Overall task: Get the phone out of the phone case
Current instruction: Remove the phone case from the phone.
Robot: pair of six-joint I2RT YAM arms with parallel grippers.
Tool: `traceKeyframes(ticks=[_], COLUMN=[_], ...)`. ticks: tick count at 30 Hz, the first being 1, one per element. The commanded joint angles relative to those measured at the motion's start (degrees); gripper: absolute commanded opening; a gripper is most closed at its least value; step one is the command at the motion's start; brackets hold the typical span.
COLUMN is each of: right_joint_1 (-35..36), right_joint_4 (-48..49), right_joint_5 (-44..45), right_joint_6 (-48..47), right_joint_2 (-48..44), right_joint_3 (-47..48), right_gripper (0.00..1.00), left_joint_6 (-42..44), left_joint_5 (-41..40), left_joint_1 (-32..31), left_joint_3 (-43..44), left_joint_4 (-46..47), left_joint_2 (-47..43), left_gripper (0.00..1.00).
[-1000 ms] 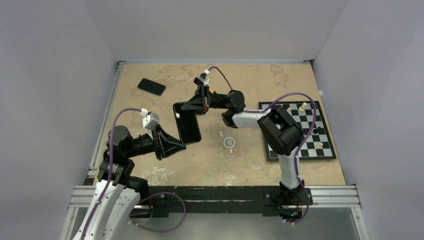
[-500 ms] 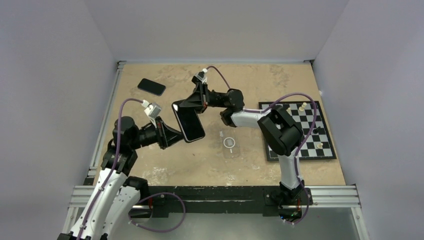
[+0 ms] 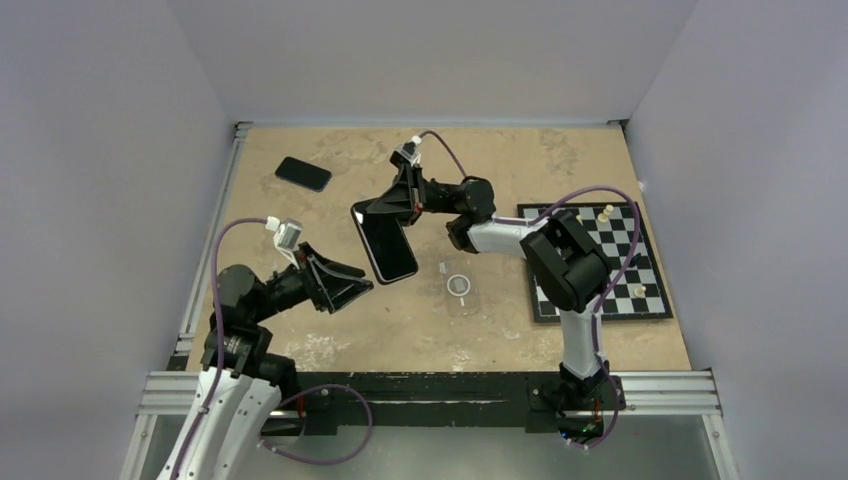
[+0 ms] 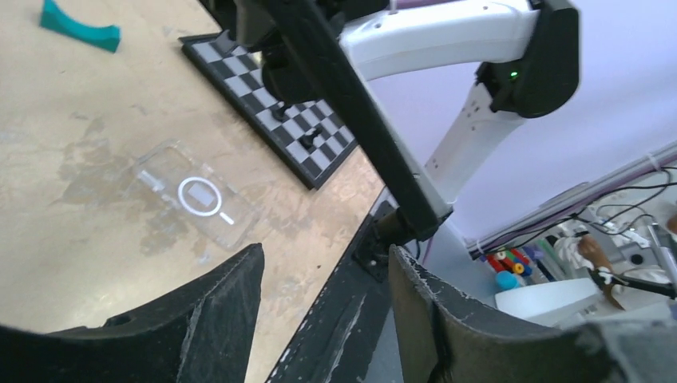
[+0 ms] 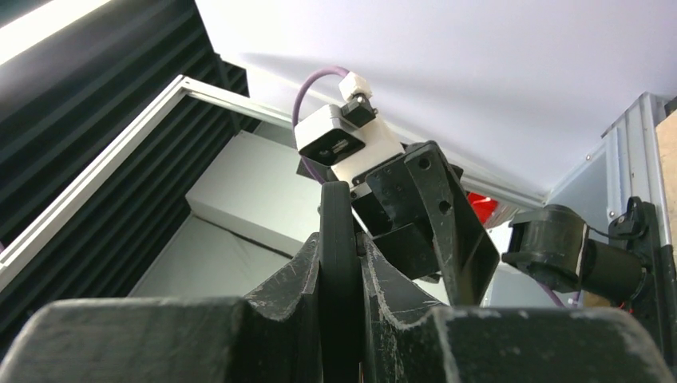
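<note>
A black phone (image 3: pixel 388 245) hangs tilted above the table, with my right gripper (image 3: pixel 382 209) shut on its top end. In the right wrist view the phone's edge (image 5: pixel 338 239) is clamped between the fingers of the right gripper (image 5: pixel 339 275). My left gripper (image 3: pixel 362 277) stands open just left of the phone's lower end, apart from it. Nothing lies between the fingers of the left gripper (image 4: pixel 323 263), and the phone (image 4: pixel 359 120) runs as a dark bar above them. The clear phone case (image 3: pixel 460 287) lies empty on the table, and also shows as the case (image 4: pixel 195 195).
A second black phone (image 3: pixel 303 173) lies at the back left of the table. A chessboard (image 3: pixel 600 262) with a few pieces sits at the right. A teal block (image 4: pixel 80 28) shows far off in the left wrist view. The black front rail (image 3: pixel 430 385) runs along the near edge.
My left gripper has opened, let go of the phone's lower end and drawn back down-left. The right gripper still holds the phone, shifted slightly right.
</note>
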Motion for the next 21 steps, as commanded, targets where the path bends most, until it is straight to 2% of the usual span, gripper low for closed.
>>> traceKeyframes(ticks=[1, 6, 12, 17, 21], right_joint_1=[-0.3, -0.3, -0.3, -0.3, -0.3], right_joint_4=[4.1, 2.3, -0.4, -0.7, -0.7], right_joint_5=[5.2, 8.8, 9.5, 10.3, 11.8], right_joint_6=[-2.1, -3.2, -4.7, -4.8, -4.5], right_joint_2=[-5.0, -4.7, -5.2, -4.9, -5.1], right_joint_3=[-0.2, -0.1, 0.8, 0.0, 0.0], right_gripper=[0.0, 0.0, 0.0, 0.0, 0.0], left_joint_6=[-17.1, -23.8, -26.7, -24.9, -21.6], left_joint_5=[2.5, 1.1, 1.7, 2.1, 1.1], left_joint_1=[0.0, 0.0, 0.0, 0.0, 0.0], left_joint_3=[-5.8, -9.8, -10.7, -10.6, -8.8], left_joint_4=[21.6, 32.9, 41.6, 39.2, 34.1], left_joint_2=[-2.6, -2.0, 0.9, -0.1, 0.4], left_gripper=[0.63, 0.62, 0.64, 0.66, 0.55])
